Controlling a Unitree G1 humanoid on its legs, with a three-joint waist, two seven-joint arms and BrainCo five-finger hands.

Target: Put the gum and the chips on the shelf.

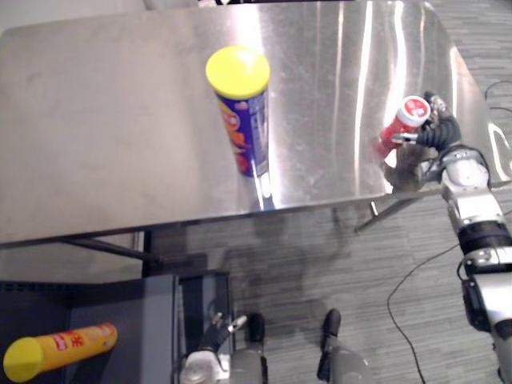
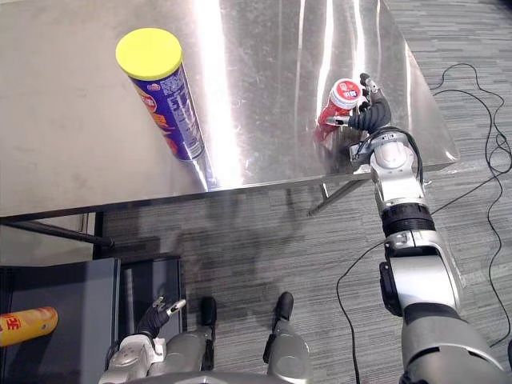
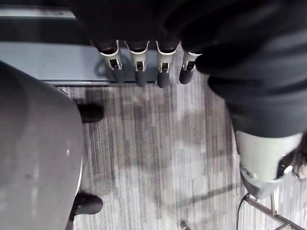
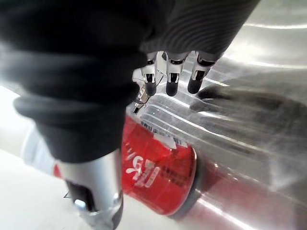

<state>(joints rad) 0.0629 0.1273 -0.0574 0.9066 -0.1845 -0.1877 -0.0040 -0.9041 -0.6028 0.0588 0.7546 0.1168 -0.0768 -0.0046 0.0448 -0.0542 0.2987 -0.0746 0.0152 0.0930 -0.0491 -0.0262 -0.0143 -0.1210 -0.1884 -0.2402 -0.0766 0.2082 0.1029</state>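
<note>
Gum: a small red tub with a white lid (image 1: 402, 122), standing on the table near its right, near corner.
Right hand: the right hand (image 2: 370, 116) sits just to the right of the gum, at the same height. In its wrist view the fingers (image 4: 172, 84) run straight out over the steel past the tub, spread a little. The thumb (image 4: 98, 189) lies alongside the tub's red wall. I cannot tell whether thumb or palm actually touches the tub; nothing is curled round it.
Chips on the table: a tall blue can (image 1: 246, 128) with a yellow lid (image 1: 238, 72) stands upright near the middle of the table, towards its near edge, well apart to the left of the gum.
Table: bare brushed steel (image 1: 96, 120), shiny.
Chips on the shelf: an orange can with a yellow lid (image 1: 60, 348) lies on its side, lid to the left.
Shelf: a low dark unit (image 1: 128, 316) on the near left, below the table's near edge.
Left hand: the left hand (image 2: 154, 318) hangs low beside the shelf's right side, holding nothing. Its fingers (image 3: 139, 72) are straight and side by side.
Floor: grey striped carpet (image 1: 320, 256).
</note>
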